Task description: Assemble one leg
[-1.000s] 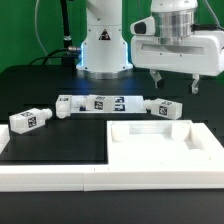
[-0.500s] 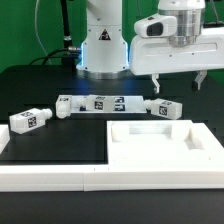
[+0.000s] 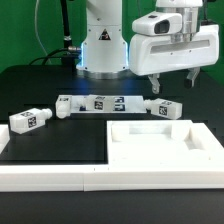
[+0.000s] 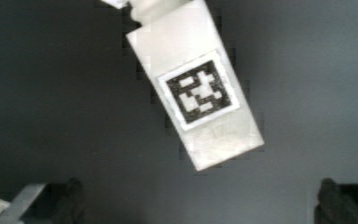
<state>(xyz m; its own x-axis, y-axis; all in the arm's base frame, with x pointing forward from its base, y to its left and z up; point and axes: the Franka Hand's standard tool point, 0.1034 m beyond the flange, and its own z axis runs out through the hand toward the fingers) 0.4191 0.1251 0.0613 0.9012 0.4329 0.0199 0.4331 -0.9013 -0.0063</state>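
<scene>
Four white legs with black-and-white tags lie on the black table: one at the exterior view's left point(image 3: 30, 119), two further back point(image 3: 65, 105), one at the right point(image 3: 166, 108). My gripper point(image 3: 173, 80) hangs open and empty above the right leg, well clear of it. In the wrist view that leg point(image 4: 201, 92) lies slanted, tag up, beyond the gripper point(image 4: 201, 206). Both dark fingertips point(image 4: 51, 203) show far apart at the picture's corners, with nothing between them. The big white square panel point(image 3: 196, 151) lies in front of the legs.
The marker board point(image 3: 108, 102) lies between the back legs and the right leg. A low white L-shaped wall point(image 3: 50, 176) runs along the table's front, around the panel. The robot's base point(image 3: 102, 45) stands at the back centre.
My gripper shifted only slightly, at the same height, over the right leg. The legs and panel have not moved.
</scene>
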